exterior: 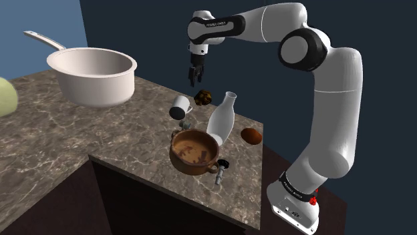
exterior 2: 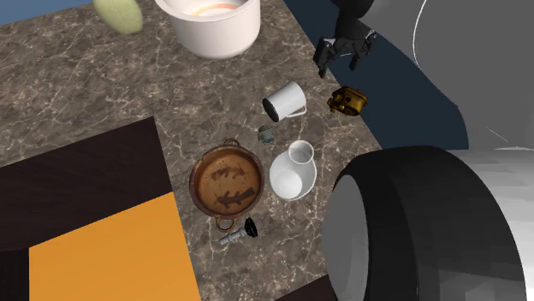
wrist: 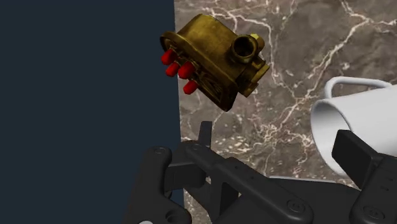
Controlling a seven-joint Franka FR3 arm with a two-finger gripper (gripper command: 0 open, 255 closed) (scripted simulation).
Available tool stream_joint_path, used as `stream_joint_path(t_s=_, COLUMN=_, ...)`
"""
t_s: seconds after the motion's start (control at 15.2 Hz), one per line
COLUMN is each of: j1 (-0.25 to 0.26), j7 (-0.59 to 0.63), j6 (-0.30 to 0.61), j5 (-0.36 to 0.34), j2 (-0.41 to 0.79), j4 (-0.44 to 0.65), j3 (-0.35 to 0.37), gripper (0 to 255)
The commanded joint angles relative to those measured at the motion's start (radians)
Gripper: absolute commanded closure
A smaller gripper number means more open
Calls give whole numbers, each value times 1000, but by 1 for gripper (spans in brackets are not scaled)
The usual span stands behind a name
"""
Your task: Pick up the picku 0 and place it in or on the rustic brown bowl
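Right, I see the claw [exterior: 195,76] hanging in the air at the upper middle of the shoulder view. Its two black fingers are spread apart and grip nothing. Just below it in that frame, and apart from it, is the small brass fitting [exterior: 204,98] with red knobs on one side, the thing I am to pick up. It sits at the very edge of the marbled desk [exterior: 53,133].

In the second exterior view the claw [exterior 2: 345,51] is at the upper right and the brass fitting [exterior 2: 348,100] lies right beneath it in the frame, on the rim of the desk [exterior 2: 86,85].

Through the wrist camera the brass fitting [wrist: 216,60] lies ahead of the released claw [wrist: 277,137], beyond the fingertips. Its red knobs poke past the desk's edge over the dark blue.

A white mug [exterior: 180,106] lies on its side just beside the fitting; I see it too at [exterior 2: 285,102] and [wrist: 356,121].

The brown bowl [exterior: 190,163] stands lower in the shoulder view, near the middle, with nothing in it. It is well apart from the fitting, and a white bottle [exterior: 222,117] stands just beside it. In the second exterior view the bowl [exterior 2: 227,162] sits at centre.

A big white pot [exterior: 93,75] stands at the upper left.
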Motion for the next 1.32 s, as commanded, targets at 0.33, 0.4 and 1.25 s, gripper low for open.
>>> stream_joint_path(t_s=0.33, j1=-19, j7=-19, j6=276, j5=-3, j2=51, j4=-48, j3=-6, gripper=0)
stream_joint_path(t_s=0.4, j1=-19, j7=-18, j6=276, j5=-4, j2=51, j4=-47, j3=-5, gripper=0)
stream_joint_path(t_s=1.25, j1=-17, j7=-8, j6=237, j5=-6, j2=76, j4=16, j3=1, gripper=255)
